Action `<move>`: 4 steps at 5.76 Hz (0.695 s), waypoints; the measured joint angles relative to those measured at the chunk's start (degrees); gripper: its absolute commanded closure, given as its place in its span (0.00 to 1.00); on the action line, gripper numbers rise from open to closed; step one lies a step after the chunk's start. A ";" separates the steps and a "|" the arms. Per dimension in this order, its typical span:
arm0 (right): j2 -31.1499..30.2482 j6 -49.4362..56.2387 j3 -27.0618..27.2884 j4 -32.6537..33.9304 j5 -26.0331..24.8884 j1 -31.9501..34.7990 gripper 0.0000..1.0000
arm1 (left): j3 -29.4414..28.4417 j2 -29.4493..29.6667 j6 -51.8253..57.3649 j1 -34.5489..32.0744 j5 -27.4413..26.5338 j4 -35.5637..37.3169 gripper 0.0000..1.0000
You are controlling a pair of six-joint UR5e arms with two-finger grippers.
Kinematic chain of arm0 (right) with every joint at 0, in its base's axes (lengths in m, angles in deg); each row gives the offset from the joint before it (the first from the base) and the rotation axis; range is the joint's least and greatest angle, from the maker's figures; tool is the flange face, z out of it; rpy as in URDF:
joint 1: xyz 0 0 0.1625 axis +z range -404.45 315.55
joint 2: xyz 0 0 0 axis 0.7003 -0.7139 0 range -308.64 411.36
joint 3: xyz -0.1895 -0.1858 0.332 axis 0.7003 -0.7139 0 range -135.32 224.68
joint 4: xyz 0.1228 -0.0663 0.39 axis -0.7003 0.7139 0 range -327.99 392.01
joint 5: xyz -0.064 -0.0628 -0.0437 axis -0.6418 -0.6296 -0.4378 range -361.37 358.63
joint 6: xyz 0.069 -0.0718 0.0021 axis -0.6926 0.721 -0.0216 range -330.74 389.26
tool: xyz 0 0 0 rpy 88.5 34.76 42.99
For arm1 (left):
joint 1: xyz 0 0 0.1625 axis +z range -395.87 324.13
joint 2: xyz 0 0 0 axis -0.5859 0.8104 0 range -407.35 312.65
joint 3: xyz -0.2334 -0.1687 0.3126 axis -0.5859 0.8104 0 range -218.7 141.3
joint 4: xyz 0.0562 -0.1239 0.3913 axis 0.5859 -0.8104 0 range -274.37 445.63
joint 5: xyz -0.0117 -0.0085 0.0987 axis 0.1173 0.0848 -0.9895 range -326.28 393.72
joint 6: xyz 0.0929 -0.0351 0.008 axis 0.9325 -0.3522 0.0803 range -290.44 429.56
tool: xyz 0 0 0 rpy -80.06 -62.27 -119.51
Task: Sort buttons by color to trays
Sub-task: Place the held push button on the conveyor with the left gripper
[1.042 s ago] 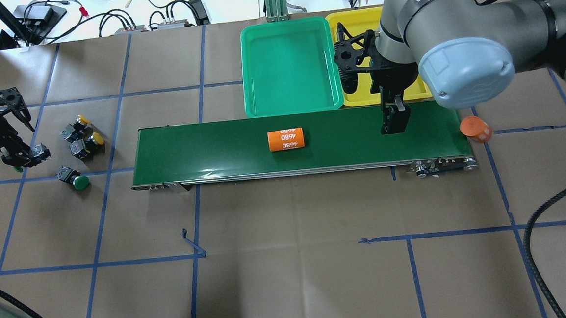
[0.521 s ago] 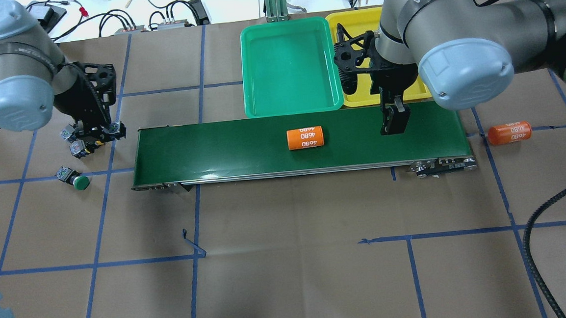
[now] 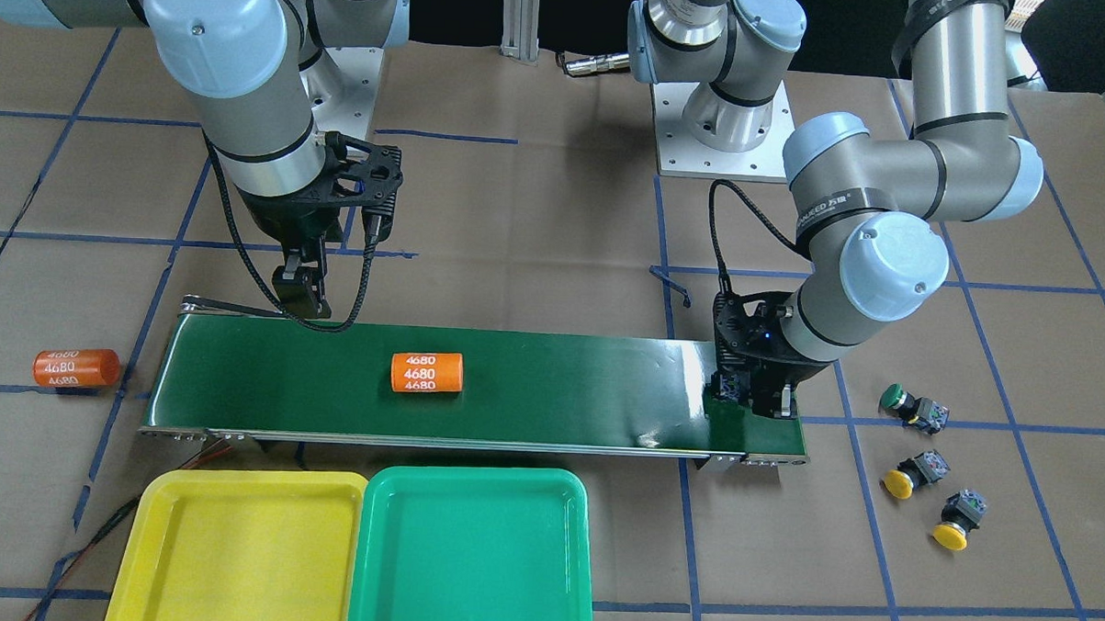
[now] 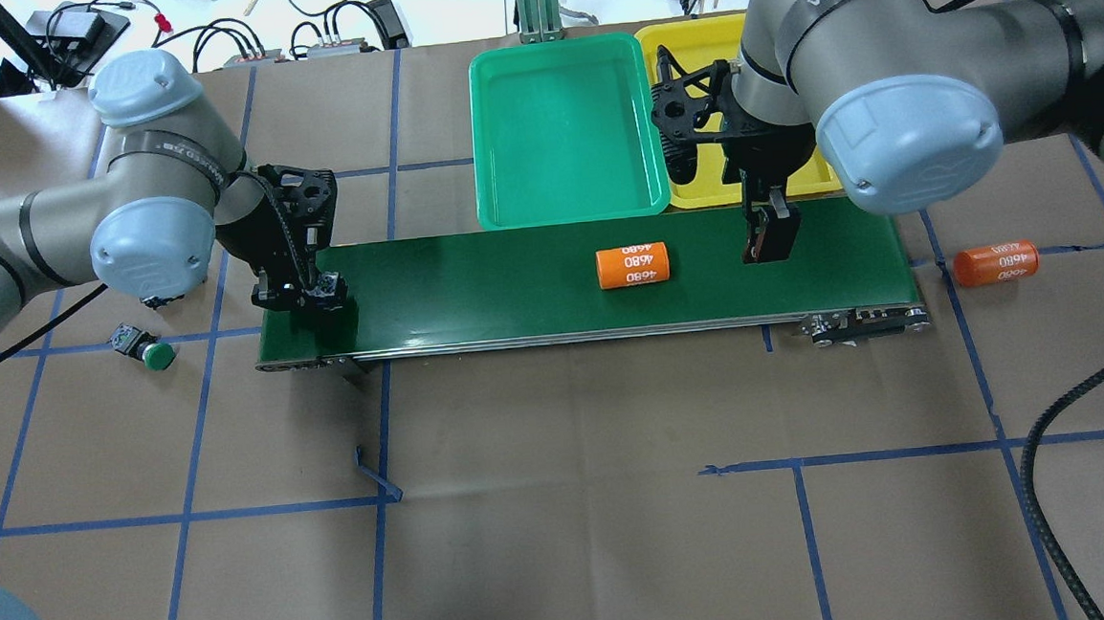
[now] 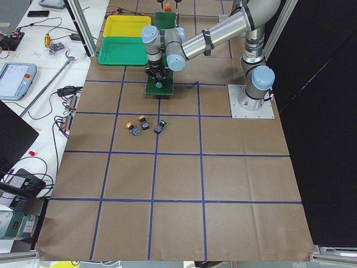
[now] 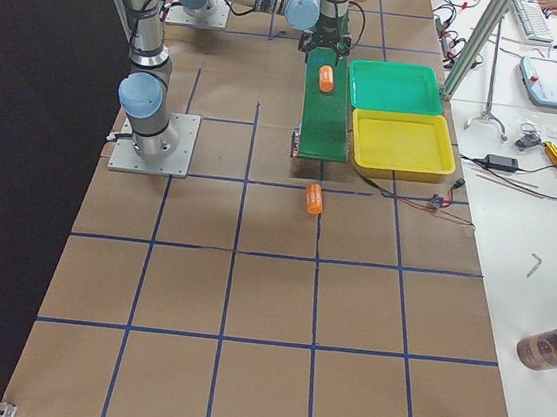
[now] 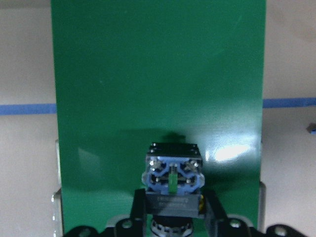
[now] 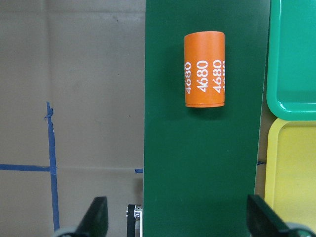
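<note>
Nearest us, off the left end of the belt (image 4: 513,293), a green-capped button (image 4: 157,355) and two yellow-capped buttons (image 3: 900,483) lie on the counter (image 4: 566,539), apart from the belt edge. Our left end effector (image 4: 316,296) clamps a fourth button (image 7: 174,175) over that end, inside both edges. Farther along, an orange can (image 4: 633,266) lies mid-belt; our right end effector (image 8: 180,222) hangs spread wide, apart from it. Beyond the far edge sit the green tray (image 4: 560,127) and yellow tray (image 3: 241,548), side by side.
</note>
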 measured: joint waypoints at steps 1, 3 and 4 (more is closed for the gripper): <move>0.00 0.00 0.00 0.00 0.00 0.00 0.00 | 0.38 -0.33 -0.66 -0.21 0.12 0.34 0.05; 0.00 0.00 0.00 0.00 0.00 -0.05 0.00 | -0.40 -1.22 -5.12 4.19 0.09 0.34 0.02; -0.03 -0.02 0.00 0.00 0.00 -0.07 0.00 | -1.10 -1.25 -6.26 8.92 0.06 0.44 0.02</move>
